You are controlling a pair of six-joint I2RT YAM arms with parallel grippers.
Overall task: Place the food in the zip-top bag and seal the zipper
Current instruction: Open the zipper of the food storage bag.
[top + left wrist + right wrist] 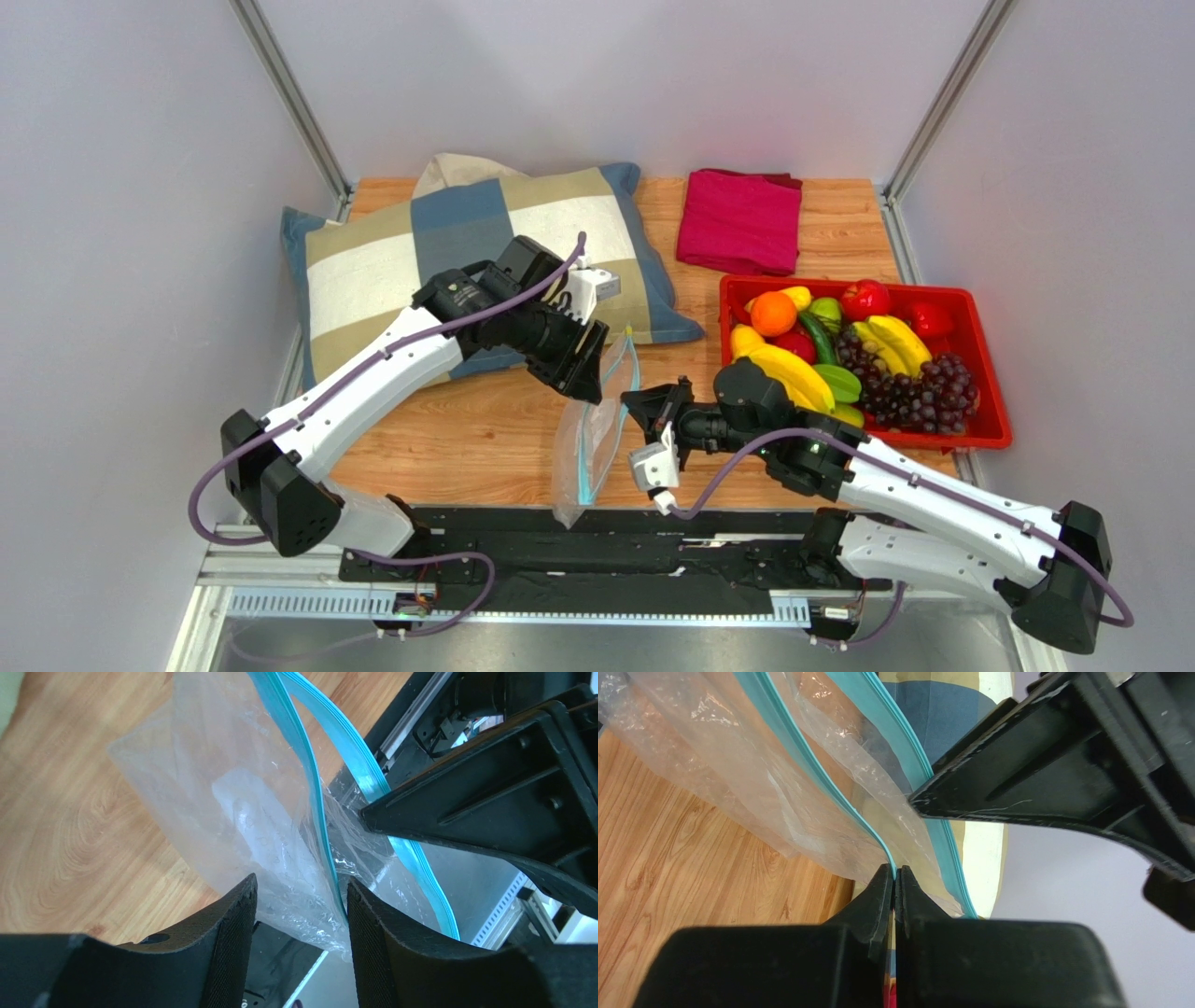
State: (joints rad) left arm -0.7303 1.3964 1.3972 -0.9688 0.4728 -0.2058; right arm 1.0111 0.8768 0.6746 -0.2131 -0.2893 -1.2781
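Note:
The clear zip-top bag (589,455) hangs between my two grippers over the table's front edge, mouth parted. My right gripper (634,409) is shut on one teal zipper (808,763) strip, pinching it at the fingertips (895,875). My left gripper (586,367) is open, with the other lip of the bag (231,805) and its zipper strip (302,749) lying between its fingers (300,885). The bag looks empty. The food sits in the red tray (989,420) at right: banana (793,375), grapes (919,392), apple (866,298), orange (773,312).
A checked pillow (463,259) lies at the back left, under and behind the left arm. A folded red cloth (739,220) lies at the back centre. A black rail (603,539) runs along the near edge below the bag.

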